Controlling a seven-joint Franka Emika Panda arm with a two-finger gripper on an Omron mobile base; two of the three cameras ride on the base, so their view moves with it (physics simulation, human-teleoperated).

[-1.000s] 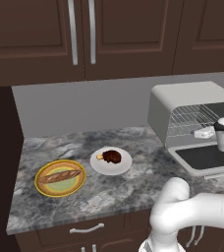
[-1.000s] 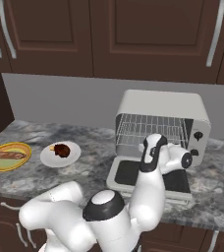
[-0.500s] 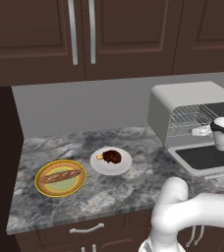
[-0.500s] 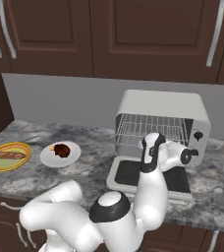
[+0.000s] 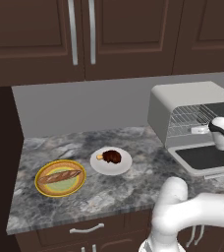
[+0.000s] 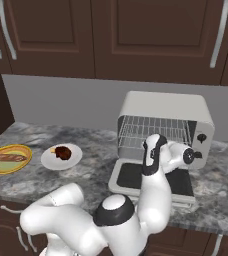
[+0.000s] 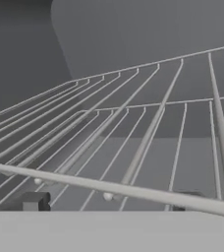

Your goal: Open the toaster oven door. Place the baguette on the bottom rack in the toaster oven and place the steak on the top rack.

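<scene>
Taking the toaster oven (image 5: 192, 115) as the landmark and reading across the counter (image 5: 133, 182) from the left: the baguette (image 5: 59, 176) is lying on a yellow plate (image 5: 42, 187) well to the left of the oven, and the steak (image 5: 112, 156) is sitting on a white plate (image 5: 124, 166) between that plate and the oven, nearer the oven but still apart from it. Neither piece of food is being touched, so both placements are still waiting to be done. At the oven itself, the toaster oven door (image 6: 131, 179) is lying folded down flat in front of the cavity, which I judge to mean the opening step is finished. Inside, wire shelves are showing: the top rack (image 6: 153, 127) is plain to see in the right base view, while the bottom rack (image 6: 131, 145) is partly hidden behind the arm. The gripper (image 7: 106, 205) is hanging just in front of the open cavity, above the lowered door, and the hand view is looking along rack wires at close range. Its dark fingertips (image 7: 34, 202) are barely rising into that view, well apart with nothing between them, so the tool is standing wide and carrying nothing. My judgement is that one step of three is complete, and the arm is going to need to swing left across the counter to fetch the baguette.
</scene>
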